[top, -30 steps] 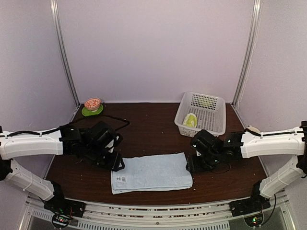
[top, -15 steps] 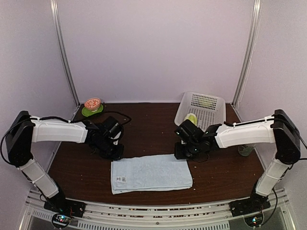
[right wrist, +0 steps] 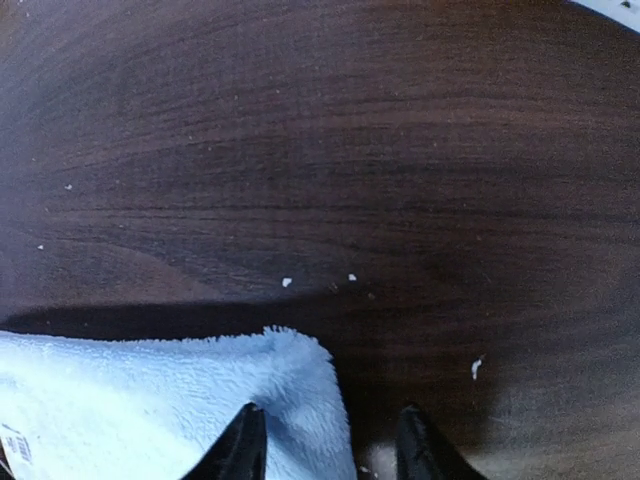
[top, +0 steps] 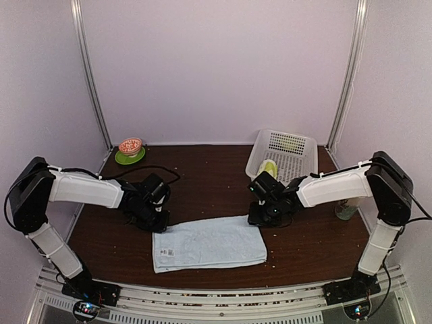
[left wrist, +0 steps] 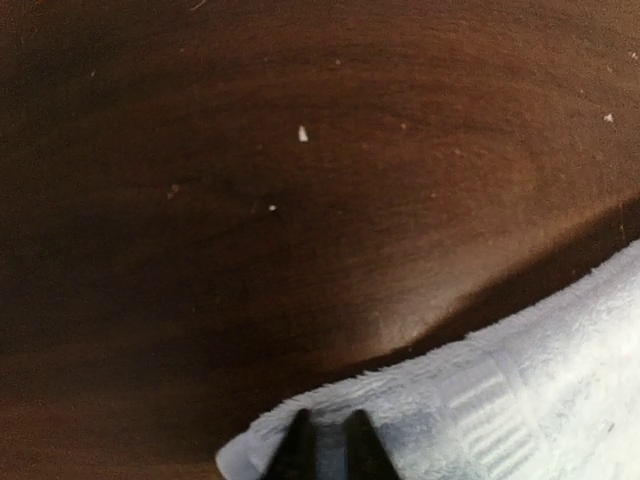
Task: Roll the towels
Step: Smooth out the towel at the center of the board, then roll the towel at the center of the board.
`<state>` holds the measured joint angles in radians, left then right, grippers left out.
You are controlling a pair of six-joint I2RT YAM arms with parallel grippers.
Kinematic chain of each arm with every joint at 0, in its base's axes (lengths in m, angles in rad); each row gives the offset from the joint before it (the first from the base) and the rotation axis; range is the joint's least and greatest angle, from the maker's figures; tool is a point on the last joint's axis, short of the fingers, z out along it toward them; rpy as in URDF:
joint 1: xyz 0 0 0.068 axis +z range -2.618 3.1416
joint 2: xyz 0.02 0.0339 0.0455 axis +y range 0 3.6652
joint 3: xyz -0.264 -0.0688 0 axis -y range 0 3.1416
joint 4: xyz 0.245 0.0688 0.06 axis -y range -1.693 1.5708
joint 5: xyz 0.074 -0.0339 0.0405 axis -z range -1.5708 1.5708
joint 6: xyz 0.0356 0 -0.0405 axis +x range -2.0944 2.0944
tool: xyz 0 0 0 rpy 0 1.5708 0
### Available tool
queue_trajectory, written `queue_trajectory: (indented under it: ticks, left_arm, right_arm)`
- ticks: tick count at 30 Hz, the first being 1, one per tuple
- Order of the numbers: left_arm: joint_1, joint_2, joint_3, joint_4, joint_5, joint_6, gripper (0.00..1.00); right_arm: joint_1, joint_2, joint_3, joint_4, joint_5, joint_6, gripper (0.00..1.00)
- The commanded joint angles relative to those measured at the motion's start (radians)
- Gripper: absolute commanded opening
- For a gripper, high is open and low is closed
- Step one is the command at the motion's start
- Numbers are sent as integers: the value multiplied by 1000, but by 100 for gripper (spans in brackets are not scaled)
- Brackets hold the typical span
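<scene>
Since half a second before, the blue towel (top: 209, 244) had shifted slightly toward the left and its far edge had gone uneven. Across the brown bench (top: 216, 179) it lay flat by the middle of the near edge, label near its near left corner. A white basket (top: 305, 139) stood at the far right corner. The left gripper (left wrist: 328, 445) sat at the blue towel's far left corner, fingers almost together, pinching the hem. The right gripper (right wrist: 330, 415) was at the far right corner, fingers apart, one on the cloth and the other over bare wood just beside it. The yellow-green towel (top: 268, 167) lay inside the basket. A small bowl (top: 130, 144) on a green saucer (top: 126, 159) stood at the far left corner
</scene>
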<state>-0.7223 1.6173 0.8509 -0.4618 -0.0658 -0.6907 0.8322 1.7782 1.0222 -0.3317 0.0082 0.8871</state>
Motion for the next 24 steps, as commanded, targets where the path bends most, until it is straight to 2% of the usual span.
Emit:
queue_trajectory:
  ticks: [1,4,7,12,17,24]
  left_arm:
    - [15,-87,41,-93,-45,40,29]
    - [12,-190,90,-146,-16,58,46]
    - [-6,-269,110,-156,18,58,50]
    - [-55,-299,93,-126,41,39,49]
    - [-77,-262,57,-78,51,22,43]
    - [-97,-231,26,-67,26,18,38]
  right_arm:
    - [24,-136,29,-72,35,-58,50]
    - [29,-237,-39,-94,35,-42,56]
    - [34,-333,-179,-44,-19,0,56]
    - [85,-403,-368,118,-121,68,55]
    - [113,-383,-439,256,-161,136,54]
    - [113,-307,-460,345,-200,183,50]
